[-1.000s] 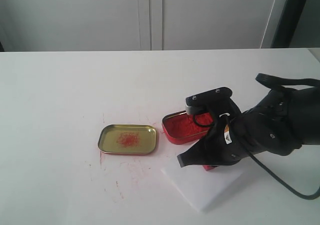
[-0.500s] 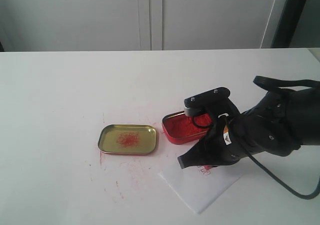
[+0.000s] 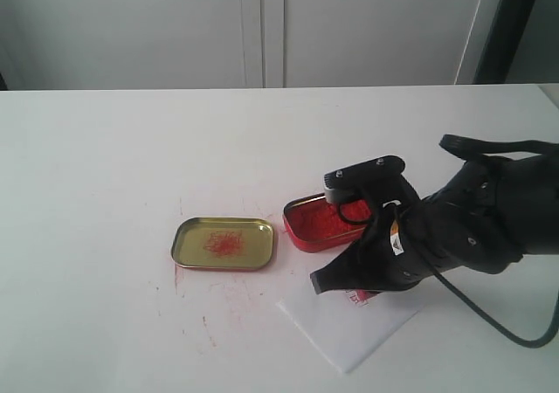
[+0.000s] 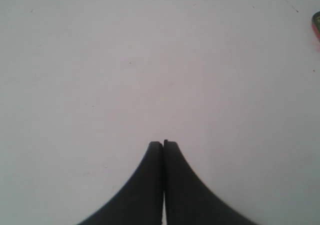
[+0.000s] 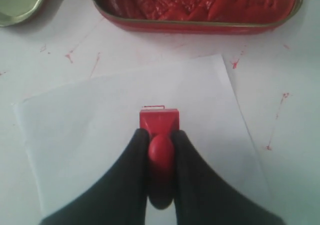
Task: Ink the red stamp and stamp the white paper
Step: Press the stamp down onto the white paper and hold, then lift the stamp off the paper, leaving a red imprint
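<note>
My right gripper (image 5: 160,134) is shut on the round knob of the red stamp (image 5: 159,119). The stamp's square base stands over the middle of the white paper (image 5: 90,130). A thin red imprint line (image 5: 153,106) shows on the sheet just beyond the base. I cannot tell whether the base touches the sheet. In the exterior view the black right gripper (image 3: 354,286) hides most of the red stamp (image 3: 360,296), above the white paper (image 3: 349,332). My left gripper (image 4: 163,143) is shut on nothing over bare tabletop and does not show in the exterior view.
The open red ink tin (image 3: 319,223) lies just beyond the paper and is also in the right wrist view as the ink tin (image 5: 195,5). Its gold lid (image 3: 224,242), smeared red inside, sits to the left. Red ink specks (image 3: 210,327) mark the white table.
The paper looked like a thick raised slab a second ago and now lies flat. The right gripper, still holding the stamp, has shifted only slightly above it.
</note>
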Controlling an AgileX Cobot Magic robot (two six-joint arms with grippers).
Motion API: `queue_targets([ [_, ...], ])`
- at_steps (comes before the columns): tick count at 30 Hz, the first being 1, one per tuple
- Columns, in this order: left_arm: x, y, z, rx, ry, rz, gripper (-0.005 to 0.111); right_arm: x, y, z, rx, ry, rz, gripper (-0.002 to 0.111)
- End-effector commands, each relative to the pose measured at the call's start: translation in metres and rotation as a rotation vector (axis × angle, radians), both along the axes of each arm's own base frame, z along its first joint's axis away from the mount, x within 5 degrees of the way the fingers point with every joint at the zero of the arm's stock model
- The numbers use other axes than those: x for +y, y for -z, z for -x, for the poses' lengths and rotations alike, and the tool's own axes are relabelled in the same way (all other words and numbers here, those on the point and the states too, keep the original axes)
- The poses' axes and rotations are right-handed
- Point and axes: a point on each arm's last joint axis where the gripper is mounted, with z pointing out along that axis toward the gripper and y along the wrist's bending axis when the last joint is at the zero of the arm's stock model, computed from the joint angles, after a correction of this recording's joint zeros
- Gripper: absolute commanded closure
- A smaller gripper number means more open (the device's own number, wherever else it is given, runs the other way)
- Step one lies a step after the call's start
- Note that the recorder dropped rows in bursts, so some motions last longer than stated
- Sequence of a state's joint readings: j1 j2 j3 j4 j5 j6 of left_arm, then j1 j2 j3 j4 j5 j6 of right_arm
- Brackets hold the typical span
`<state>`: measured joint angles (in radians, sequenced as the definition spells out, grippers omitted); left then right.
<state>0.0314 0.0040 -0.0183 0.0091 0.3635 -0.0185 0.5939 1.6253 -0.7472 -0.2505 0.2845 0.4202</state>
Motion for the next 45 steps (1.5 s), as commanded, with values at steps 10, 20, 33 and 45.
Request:
queue_targets([
  [10,-0.001,0.002,0.0,0.004,0.007,0.006,0.107,-0.012,-0.017,-0.008,0.03,0.127,-0.103,0.108],
  [20,-0.001,0.002,0.0,0.004,0.007,0.006,0.107,-0.026,-0.037,-0.024,0.17,0.059,-0.215,0.108],
  [33,-0.001,0.002,0.0,0.004,0.007,0.006,0.107,-0.017,-0.032,-0.029,0.267,-0.033,-0.469,0.108],
  [45,-0.001,0.002,0.0,0.004,0.007,0.006,0.107,-0.005,-0.031,-0.031,0.311,-0.034,-0.631,0.108],
])
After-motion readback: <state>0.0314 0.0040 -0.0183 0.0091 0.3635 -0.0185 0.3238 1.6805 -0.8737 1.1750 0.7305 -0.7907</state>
